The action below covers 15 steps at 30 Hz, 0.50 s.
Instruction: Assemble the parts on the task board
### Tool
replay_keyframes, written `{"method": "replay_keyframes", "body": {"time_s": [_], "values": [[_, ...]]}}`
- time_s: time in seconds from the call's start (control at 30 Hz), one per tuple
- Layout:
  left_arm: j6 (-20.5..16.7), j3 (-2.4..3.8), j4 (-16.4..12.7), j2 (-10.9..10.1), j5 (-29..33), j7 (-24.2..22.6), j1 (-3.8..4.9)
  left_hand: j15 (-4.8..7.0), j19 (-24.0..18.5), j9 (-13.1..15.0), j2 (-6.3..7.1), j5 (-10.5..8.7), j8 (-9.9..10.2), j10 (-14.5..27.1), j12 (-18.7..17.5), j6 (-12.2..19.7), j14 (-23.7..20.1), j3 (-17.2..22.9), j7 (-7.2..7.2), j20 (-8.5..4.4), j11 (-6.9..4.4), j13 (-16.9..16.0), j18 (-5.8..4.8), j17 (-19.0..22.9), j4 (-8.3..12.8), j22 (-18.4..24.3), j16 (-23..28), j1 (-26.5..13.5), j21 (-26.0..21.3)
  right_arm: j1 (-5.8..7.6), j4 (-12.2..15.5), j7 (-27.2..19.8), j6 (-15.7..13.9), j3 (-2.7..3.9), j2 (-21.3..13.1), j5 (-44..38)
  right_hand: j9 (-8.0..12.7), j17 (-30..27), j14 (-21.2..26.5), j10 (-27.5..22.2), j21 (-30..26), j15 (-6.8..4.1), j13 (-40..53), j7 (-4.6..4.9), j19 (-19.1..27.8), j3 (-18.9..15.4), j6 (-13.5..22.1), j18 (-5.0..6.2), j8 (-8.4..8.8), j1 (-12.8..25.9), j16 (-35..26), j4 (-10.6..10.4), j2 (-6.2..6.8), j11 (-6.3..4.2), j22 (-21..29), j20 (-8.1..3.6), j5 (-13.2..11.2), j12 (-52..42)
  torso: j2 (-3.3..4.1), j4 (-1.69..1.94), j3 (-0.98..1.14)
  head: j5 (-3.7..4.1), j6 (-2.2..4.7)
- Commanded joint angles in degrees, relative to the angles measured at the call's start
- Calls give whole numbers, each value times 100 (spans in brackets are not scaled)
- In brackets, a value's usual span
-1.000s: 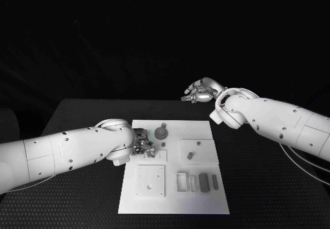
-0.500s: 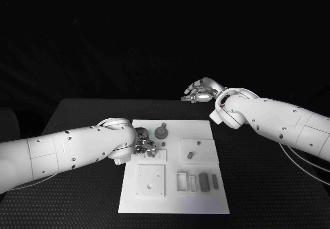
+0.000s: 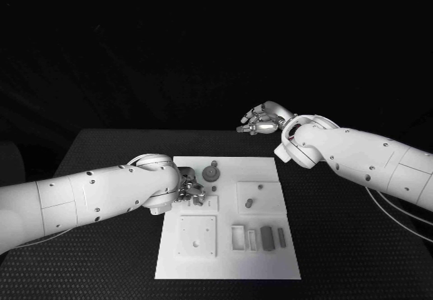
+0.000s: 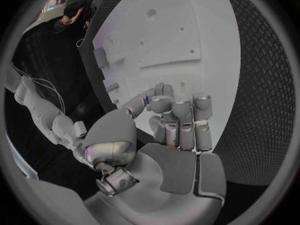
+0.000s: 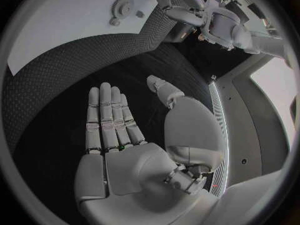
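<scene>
The white task board [image 3: 226, 262] lies mid-table. On it are a grey gear [image 3: 211, 173], a small grey part [image 3: 249, 203] on a square plate, and grey bars [image 3: 267, 237] near the front. My left hand [image 3: 191, 190] is low over the board's left side, beside a small plate [image 3: 209, 203]. Its fingers [image 4: 181, 107] are curled in against the thumb, and whether they pinch a part is hidden. My right hand [image 3: 261, 120] hangs raised beyond the board's far right corner. Its fingers [image 5: 109, 115] are stretched flat and apart, holding nothing. The right wrist view also catches the board [image 5: 62, 30] and the gear [image 5: 124, 6].
A square plate with small holes [image 3: 198, 236] sits at the board's front left, and a narrow white frame [image 3: 239, 238] stands beside the bars. Black table [image 3: 351, 237] lies bare on both sides of the board.
My left arm has edged slightly toward the board, its hand staying at the same spot by the small plate. The right arm and hand have not moved.
</scene>
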<state>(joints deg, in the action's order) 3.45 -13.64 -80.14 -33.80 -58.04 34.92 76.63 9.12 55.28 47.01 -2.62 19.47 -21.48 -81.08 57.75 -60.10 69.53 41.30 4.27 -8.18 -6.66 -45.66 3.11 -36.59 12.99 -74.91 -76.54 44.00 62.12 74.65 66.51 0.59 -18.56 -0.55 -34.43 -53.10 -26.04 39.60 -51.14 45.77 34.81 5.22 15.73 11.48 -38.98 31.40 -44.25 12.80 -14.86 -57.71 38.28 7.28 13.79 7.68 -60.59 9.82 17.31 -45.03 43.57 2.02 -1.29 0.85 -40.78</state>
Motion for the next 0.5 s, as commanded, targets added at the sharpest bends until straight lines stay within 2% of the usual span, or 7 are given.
{"method": "replay_keyframes", "body": {"time_s": [0.03,0.5], "values": [[131,-11,-48,44,-140,-85,-32,220,-47,121,-79,38,-46,65,39,-1147,195,33,-578,-693,-113,-6,12,8,1,-105,-32,12,35,-6,10,-61,79,1,4,12,6,-6,31,-18,-35,8,-10,111,12,-36,47,19,-29,-63,-23,13,-13,17,0,38,24,-6,0,4,-3,7,0],[127,-11,-90,83,-417,-109,-58,218,-46,128,-82,50,-54,66,47,-1145,195,37,-580,-693,-115,-6,13,12,6,-105,-41,6,40,-10,25,-63,89,0,-1,19,10,-10,37,-22,-39,11,-21,112,17,-40,49,20,-31,-58,-21,10,-15,19,-2,42,29,-11,0,4,-6,20,2]]}}
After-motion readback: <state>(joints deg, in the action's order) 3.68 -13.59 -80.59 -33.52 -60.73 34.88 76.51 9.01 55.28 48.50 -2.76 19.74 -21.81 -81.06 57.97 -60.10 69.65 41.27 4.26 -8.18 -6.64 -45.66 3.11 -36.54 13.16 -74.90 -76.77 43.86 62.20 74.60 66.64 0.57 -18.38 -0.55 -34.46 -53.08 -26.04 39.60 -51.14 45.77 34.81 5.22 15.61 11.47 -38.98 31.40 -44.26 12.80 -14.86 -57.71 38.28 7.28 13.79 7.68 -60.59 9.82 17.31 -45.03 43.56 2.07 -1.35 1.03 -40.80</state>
